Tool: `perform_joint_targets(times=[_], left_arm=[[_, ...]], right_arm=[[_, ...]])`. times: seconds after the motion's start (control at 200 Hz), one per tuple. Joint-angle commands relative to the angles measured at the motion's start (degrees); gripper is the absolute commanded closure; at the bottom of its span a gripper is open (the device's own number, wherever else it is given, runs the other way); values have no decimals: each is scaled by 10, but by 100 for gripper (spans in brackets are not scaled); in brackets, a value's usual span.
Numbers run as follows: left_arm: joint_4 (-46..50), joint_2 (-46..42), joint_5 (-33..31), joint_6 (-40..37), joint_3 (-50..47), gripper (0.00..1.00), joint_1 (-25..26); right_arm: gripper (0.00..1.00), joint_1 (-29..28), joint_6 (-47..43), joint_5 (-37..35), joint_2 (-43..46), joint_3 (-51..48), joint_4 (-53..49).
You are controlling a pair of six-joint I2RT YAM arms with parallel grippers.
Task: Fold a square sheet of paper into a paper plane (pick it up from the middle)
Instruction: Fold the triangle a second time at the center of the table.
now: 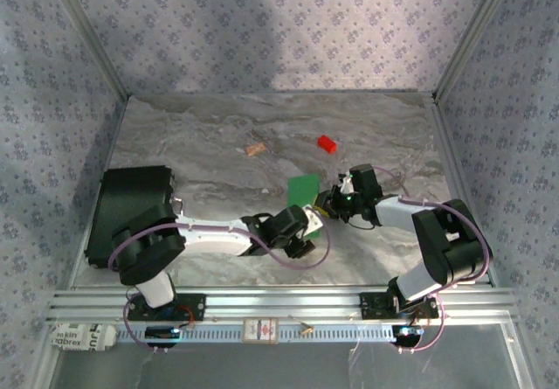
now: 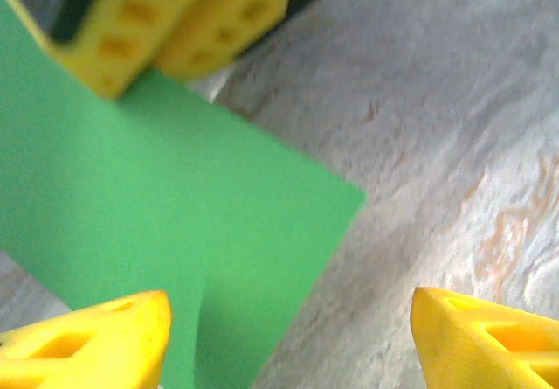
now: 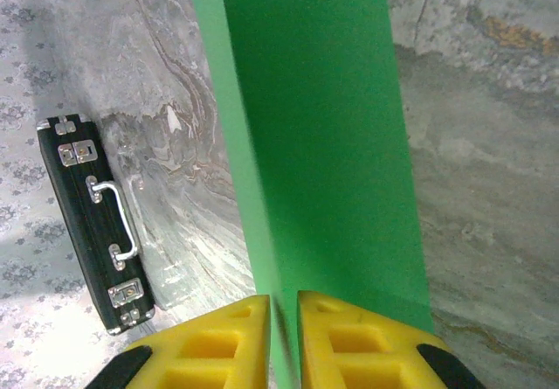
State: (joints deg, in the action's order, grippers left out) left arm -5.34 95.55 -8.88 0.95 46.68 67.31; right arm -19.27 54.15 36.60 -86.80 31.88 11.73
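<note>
We log the thin bright green square sheet of paper (image 3: 323, 144) over the grey marbled worktop (image 1: 218, 135). It looks light, floppy and easily creased. Right pincer (image 3: 281, 312) is clamped on its edge; left pincer (image 2: 290, 323) stands apart alongside. We would grip the edges gently.

A grey marbled desk (image 1: 218, 127) boxed in by patterned walls (image 1: 262, 22).
We see blue-grey wallpaper with a small repeating floral print on three sides, silver metal posts (image 1: 87, 35) at the back corners, a metal rail (image 1: 279, 300) along the near edge, and soft, uneven light on the back wall.
</note>
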Motion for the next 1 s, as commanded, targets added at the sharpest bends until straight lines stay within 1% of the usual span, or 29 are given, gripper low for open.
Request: perform_joint_targets(times=[0.0,0.065,0.235,0.57,0.76,0.994], left_arm=[[-121,-31,-4,-49,-41,28,5],[-123,-26,8,-68,-42,29,6],[-164,-18,12,-93,-56,29,7],[-169,13,-11,-120,-39,29,11],[-176,38,-57,-138,-22,30,23],[-197,59,-111,-156,-11,34,35]], right_arm=[[83,4,11,17,-1,-7,12],[83,5,14,19,-1,-7,15],[84,5,17,21,-1,-7,17],[84,5,21,22,-2,-7,19],[84,6,25,23,-2,-8,23],[84,8,28,23,-2,-9,25]])
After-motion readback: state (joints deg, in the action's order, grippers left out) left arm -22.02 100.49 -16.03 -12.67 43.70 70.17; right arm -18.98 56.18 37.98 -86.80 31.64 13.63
